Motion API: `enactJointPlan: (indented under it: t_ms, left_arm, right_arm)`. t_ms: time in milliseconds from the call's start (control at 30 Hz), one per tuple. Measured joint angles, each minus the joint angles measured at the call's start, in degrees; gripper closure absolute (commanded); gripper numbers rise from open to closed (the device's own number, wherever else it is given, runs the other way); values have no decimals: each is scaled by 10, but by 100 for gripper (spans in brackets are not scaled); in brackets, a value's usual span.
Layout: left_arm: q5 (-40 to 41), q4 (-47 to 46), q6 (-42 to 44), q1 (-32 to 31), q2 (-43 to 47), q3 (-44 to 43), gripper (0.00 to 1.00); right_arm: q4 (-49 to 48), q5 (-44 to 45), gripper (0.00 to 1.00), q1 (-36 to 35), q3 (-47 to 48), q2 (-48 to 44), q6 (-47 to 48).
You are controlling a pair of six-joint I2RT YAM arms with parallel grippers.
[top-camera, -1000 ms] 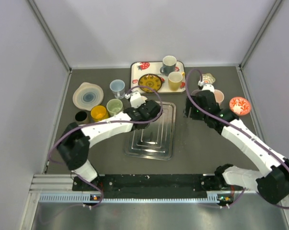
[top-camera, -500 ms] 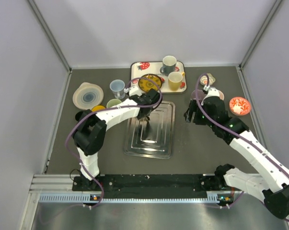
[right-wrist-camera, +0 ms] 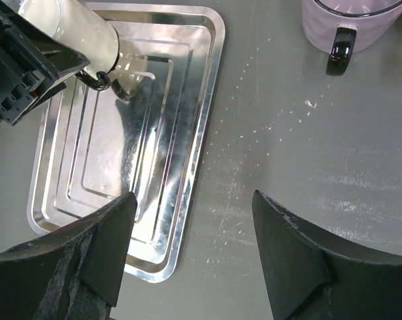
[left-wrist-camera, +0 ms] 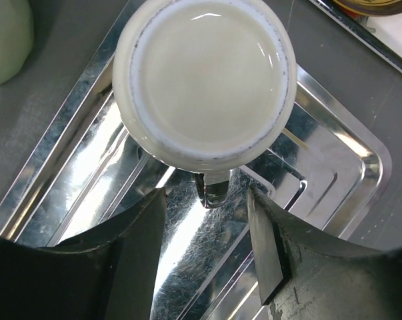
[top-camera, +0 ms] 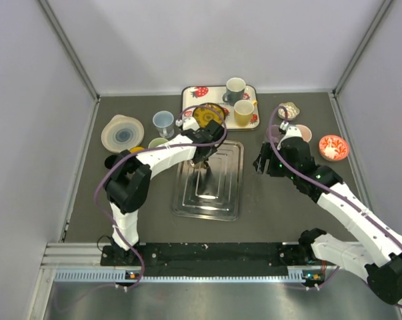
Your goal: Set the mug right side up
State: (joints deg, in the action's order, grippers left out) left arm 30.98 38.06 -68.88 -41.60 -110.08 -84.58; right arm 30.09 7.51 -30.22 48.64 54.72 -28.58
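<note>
Mug [left-wrist-camera: 204, 80] sits upside down on the metal tray [left-wrist-camera: 334, 173], at its far end. The cream base w/ foot ring faces the L wrist cam. Its handle [left-wrist-camera: 214, 188] sticks out toward the L gripper [left-wrist-camera: 202, 220] and lines up w/ the gap between the fingers. The L gripper is spread wide, one finger on each side just short of the handle. Neither finger touches the mug as far as the view shows, and nothing is pinched.

In the top view the L arm arcs over the far end of the tray [top-camera: 187, 207], wrist pointing down. The mug itself is mostly hidden under the wrist there.

R gripper [right-wrist-camera: 193, 199] is also spread apart and holds nothing. It hangs over bare table [right-wrist-camera: 287, 153] just beside the tray's R edge. A lavender mug [right-wrist-camera: 347, 20] stands upright near the top of the R wrist view, dark handle toward the cam.

Around the far side of the table: a strawberry-print tray [top-camera: 191, 100] w/ a grey mug [top-camera: 235, 87], a yellow mug [top-camera: 243, 111] and a yellow patterned dish [top-camera: 207, 115]. A blue cup [top-camera: 163, 121] and a pale lidded bowl [top-camera: 122, 132] are off to the L, and a red bowl [top-camera: 333, 147] is far R. A green cup [left-wrist-camera: 4, 40] shows at the corner of the L wrist view, off the tray.
</note>
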Motion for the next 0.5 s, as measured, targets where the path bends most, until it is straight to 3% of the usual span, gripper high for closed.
enactJointPlan:
  t_ms: [400, 500]
  left_arm:
    - [-4, 2, -7, 20, -20, -37, 46]
    - [-6, 4, -7, 23, -26, -40, 51]
  right_arm:
    - [-9, -13, 30, 0, -3, -3, -1]
    - [-9, -14, 30, 0, -3, -12, -1]
